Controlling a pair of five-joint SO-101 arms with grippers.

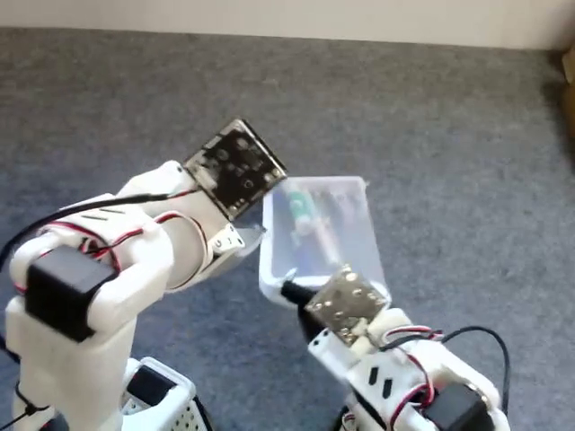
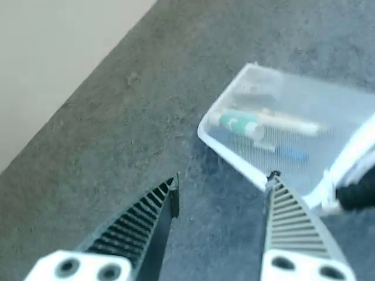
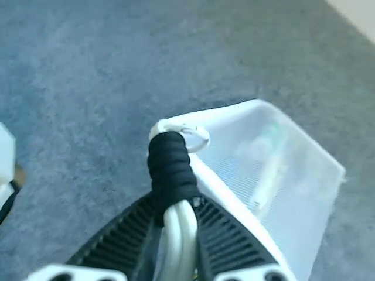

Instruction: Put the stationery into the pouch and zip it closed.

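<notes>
A translucent white mesh pouch (image 1: 337,247) lies on the grey carpet between the two arms, with a green-capped pen (image 1: 301,211) and other stationery inside it. In the left wrist view the pouch (image 2: 304,111) holds the green pen (image 2: 237,123) and a blue item (image 2: 293,155). My left gripper (image 2: 222,190) hangs open just off the pouch's edge, one fingertip (image 2: 275,184) close to its rim. My right gripper (image 3: 176,202) is shut on the black-wrapped zipper pull (image 3: 170,167) at the near corner of the pouch (image 3: 275,175). In the high view that gripper (image 1: 292,292) sits at the pouch's near end.
Grey carpet (image 1: 431,117) spreads wide on all sides of the pouch. A pale wall (image 1: 287,13) runs along the far edge. The left arm's white base (image 1: 162,395) stands at the near left.
</notes>
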